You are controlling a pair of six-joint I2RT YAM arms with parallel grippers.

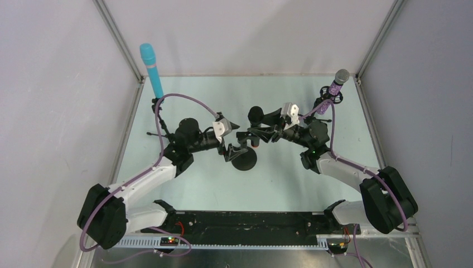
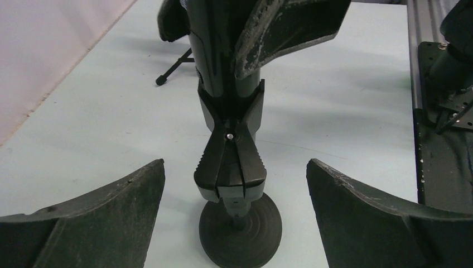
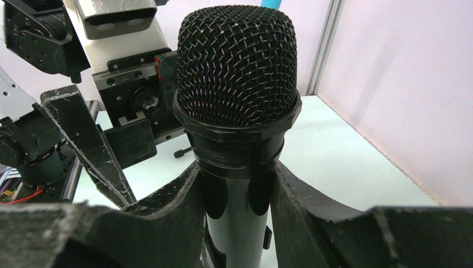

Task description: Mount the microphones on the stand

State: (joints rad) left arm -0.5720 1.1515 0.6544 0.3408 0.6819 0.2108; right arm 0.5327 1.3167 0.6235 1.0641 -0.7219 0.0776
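Observation:
The black microphone (image 1: 255,114) (image 3: 237,61) stands upright at mid-table over the stand's round base (image 1: 244,161) (image 2: 240,229). My right gripper (image 1: 269,133) (image 3: 237,178) is shut on its body just below the mesh head. In the left wrist view the stand's black clip (image 2: 230,167) wraps the microphone's lower end (image 2: 220,50). My left gripper (image 1: 232,147) (image 2: 235,165) is open, its fingers (image 2: 111,223) wide on either side of the clip and touching nothing. The light blue microphone (image 1: 149,67) is upright at the back left. The purple glittery microphone (image 1: 337,84) is at the back right.
The blue microphone sits on a thin tripod stand (image 1: 158,118) near the left wall. The purple one sits in a ringed holder (image 1: 327,97) near the right wall. Walls close in the table on three sides, and a black rail (image 1: 245,220) runs along the near edge.

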